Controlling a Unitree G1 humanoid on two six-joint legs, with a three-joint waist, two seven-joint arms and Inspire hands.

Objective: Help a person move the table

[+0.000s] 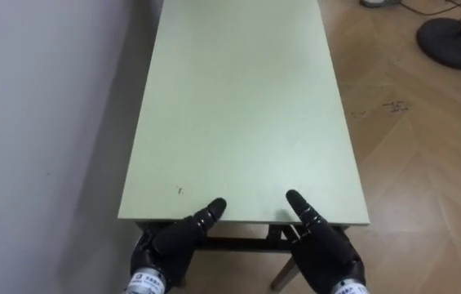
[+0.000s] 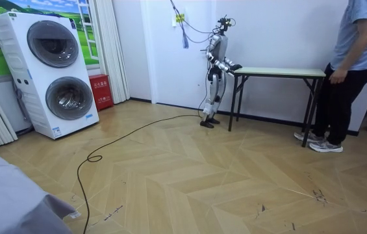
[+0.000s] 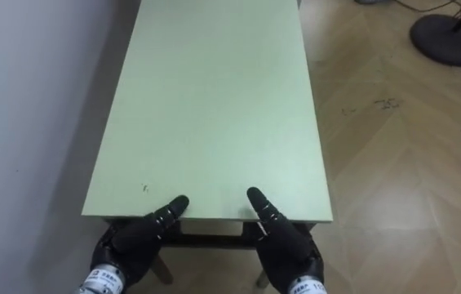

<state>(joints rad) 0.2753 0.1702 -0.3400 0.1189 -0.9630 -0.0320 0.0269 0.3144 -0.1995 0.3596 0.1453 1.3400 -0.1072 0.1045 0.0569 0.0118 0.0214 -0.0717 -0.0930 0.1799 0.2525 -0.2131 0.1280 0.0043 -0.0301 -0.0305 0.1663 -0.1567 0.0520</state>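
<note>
Release step. Desk (image 1: 238,106) stands along the wall. Left hand (image 1: 171,243) and right hand (image 1: 325,245) are at its near short edge; grip set or opening, can't tell. Person (image 2: 355,58) stands at the far end. Next: hands draw back.

Worktop (image 1: 238,98) pale green, plain. Left hand (image 1: 169,245) and right hand (image 1: 328,249) black. Floor (image 1: 426,163) light brown wood, herringbone pattern. Wall (image 1: 34,122) white. Person (image 2: 355,65): blue shirt, black trousers. Washer (image 2: 47,65) white.
</note>
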